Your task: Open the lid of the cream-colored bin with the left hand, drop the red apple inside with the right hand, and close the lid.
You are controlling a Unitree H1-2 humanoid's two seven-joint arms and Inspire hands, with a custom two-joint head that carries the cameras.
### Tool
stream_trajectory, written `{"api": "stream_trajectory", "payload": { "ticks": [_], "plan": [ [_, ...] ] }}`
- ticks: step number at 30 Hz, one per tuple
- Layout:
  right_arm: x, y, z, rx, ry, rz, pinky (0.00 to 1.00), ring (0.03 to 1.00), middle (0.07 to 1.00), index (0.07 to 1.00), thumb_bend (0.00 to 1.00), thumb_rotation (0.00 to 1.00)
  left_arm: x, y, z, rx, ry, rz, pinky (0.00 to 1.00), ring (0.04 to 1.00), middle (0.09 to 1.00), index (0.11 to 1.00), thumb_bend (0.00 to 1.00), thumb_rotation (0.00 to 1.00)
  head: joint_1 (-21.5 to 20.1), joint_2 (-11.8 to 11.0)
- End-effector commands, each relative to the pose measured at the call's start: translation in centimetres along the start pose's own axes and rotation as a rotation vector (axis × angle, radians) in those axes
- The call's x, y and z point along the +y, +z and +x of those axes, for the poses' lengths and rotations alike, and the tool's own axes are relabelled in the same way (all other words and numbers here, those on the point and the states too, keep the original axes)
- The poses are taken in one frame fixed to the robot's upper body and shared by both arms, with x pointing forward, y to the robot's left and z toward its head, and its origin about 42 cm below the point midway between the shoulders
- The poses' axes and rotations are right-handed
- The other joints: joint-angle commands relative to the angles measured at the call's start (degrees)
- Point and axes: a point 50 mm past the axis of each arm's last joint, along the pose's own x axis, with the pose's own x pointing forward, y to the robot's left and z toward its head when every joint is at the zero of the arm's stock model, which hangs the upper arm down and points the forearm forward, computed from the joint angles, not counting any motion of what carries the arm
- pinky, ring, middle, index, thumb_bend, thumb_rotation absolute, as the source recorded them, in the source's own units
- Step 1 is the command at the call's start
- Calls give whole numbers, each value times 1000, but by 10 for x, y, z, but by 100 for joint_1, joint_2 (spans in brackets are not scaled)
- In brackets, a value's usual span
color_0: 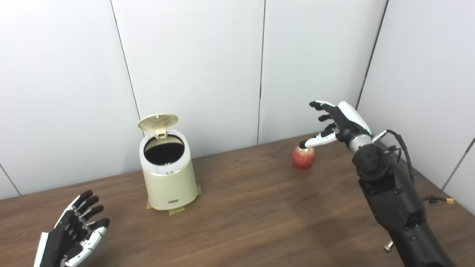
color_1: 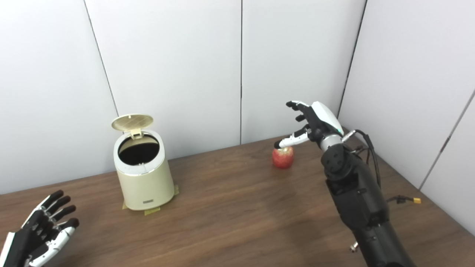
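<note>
Setting: white panel walls; brown wooden table.
Bin: cream bin left of centre on the table, lid standing open.
Apple: red apple on the table, well right of the bin.
Right robot hand: fingers spread, holding nothing; thumb tip at the apple's top, palm above and just right.
Left robot hand: spread, idle near the table's front left.
Step advice: lower the palm over the apple, then wrap the fingers around its sides before lifting.

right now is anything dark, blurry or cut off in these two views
Left eye view: even soft light, no glare; the bin interior is black, so its contents cannot be seen; a faint shadow lies on the table under the right hand. Right eye view: the left hand is cropped at the corner; the apple looks slightly soft.
</note>
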Motion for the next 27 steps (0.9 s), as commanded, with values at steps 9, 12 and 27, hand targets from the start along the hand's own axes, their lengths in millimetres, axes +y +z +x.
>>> {"api": "stream_trajectory", "payload": {
  "ticks": [9, 12, 27],
  "plan": [
    [-13, 5, 34, 65, 106, -182, 606, 819, 963, 941, 950, 240, -2, 31, 12, -81, -3, 24, 628, 794, 850, 871, 409, 0, 42, 46],
    [-4, 0, 41, 98, 141, -197, 668, 877, 985, 946, 950, 240, -4, 33, 11, -81, -4, 15, 618, 794, 849, 867, 402, 0, 64, 60],
    [35, -22, 65, 230, 317, -365, 697, 874, 961, 938, 953, 321, -4, 40, 7, -81, -3, 43, 622, 787, 845, 860, 386, 0, 142, 137]
  ]
}}
